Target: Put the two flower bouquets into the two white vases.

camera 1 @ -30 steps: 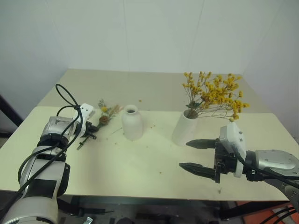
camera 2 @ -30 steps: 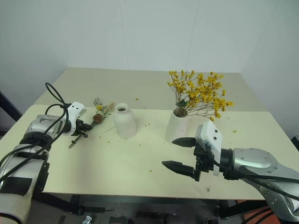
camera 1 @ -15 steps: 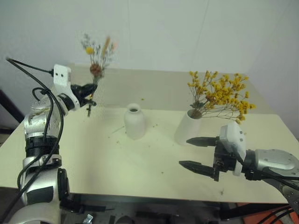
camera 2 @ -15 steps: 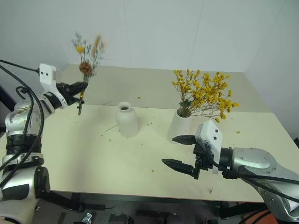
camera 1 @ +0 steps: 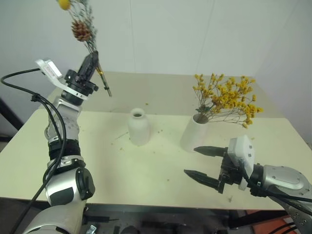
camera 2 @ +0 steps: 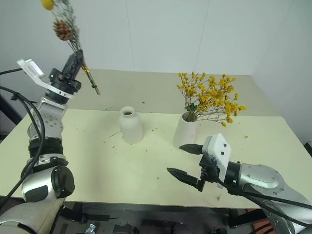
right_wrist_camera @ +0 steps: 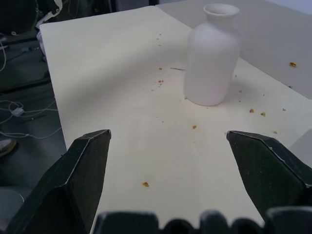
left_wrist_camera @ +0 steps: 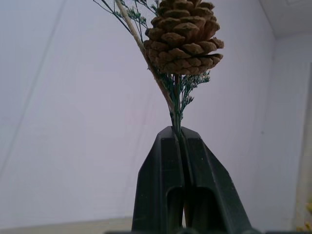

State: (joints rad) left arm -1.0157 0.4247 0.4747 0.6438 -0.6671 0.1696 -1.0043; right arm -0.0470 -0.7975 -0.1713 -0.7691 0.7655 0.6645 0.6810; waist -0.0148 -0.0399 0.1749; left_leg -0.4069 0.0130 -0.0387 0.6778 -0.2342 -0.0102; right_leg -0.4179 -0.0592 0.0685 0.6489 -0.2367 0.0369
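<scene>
Black fingers of your right gripper (camera 1: 204,163) sit nearest to you over the front right of the cream table (camera 1: 146,170), spread wide apart with nothing between them, pointing toward the table's middle. Just past them you have the tapered white vase (camera 1: 194,133) standing upright on the table, and the bushy yellow-orange bouquet (camera 1: 225,99) already sits in its wide mouth, its blooms fanning up and to the right. To the left of that vase, well apart from it, you see the bottle-shaped white vase (camera 1: 138,126) standing upright with its narrow neck open and empty; small flecks of dried bloom lie scattered on the table around both vases. Farther back and high on the left, your left gripper (camera 1: 93,59) is clamped tight on the thin stems of the small sprig (camera 1: 80,22), held up in the air against the white wall; its brown pine cone (left_wrist_camera: 184,35) sits just above the closed fingertips, with the yellow ball at the very top
</scene>
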